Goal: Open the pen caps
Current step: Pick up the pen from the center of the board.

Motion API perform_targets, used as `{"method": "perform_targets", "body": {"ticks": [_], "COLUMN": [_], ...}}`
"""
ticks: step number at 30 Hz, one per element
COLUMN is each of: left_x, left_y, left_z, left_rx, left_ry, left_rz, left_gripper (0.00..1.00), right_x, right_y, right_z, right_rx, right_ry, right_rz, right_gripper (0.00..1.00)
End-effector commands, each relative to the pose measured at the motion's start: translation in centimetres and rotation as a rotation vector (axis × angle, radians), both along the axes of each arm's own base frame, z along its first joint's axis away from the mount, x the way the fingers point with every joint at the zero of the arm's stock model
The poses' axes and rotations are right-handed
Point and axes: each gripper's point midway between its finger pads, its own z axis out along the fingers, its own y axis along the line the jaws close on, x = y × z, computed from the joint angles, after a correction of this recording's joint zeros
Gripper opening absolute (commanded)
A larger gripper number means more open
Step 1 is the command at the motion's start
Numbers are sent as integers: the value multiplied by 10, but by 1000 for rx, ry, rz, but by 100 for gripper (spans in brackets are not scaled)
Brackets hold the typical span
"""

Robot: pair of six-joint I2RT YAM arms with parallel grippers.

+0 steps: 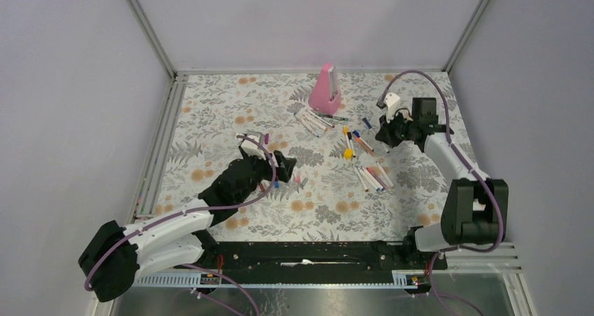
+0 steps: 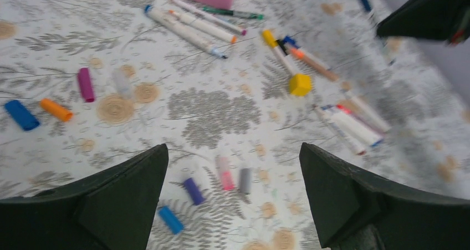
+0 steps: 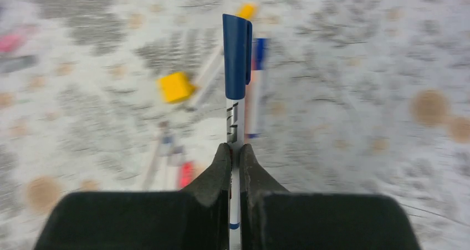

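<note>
My right pincer [image 3: 235, 150] is clamped on a thin white marker barrel [image 3: 235, 122], right of the tall pink wedge [image 1: 326, 90]. That leaves its dark blue plastic cap [image 3: 236, 56] protruding, I judge for my wide-apart left pincer [image 2: 233, 149] to pull.

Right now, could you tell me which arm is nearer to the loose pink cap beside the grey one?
Left. The pink cap lies just ahead of the open left fingers, between them; the right fingers, shut on a blue-capped pen, are far to its right.
</note>
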Motion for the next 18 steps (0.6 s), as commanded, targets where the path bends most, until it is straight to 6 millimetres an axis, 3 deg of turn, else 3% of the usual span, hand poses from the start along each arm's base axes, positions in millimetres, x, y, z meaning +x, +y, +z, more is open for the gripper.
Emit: {"method": "perform_targets", "body": {"ticks": [1, 6, 18], "left_x": [-14, -19, 10], "left_y": [-33, -49, -115], "left_z": [83, 108, 107], "left_rx": [-360, -561, -684], "left_ry": [-56, -53, 21], "left_rz": [-129, -192, -256], "left_gripper": [99, 99, 99], "right_x": [-72, -102, -115], "right_y": [65, 87, 101], "right_z": [33, 52, 56], "right_rx": [401, 591, 755], "right_ry": [100, 139, 234], "right_rz": [191, 269, 311], "right_gripper": [0, 0, 0]}}
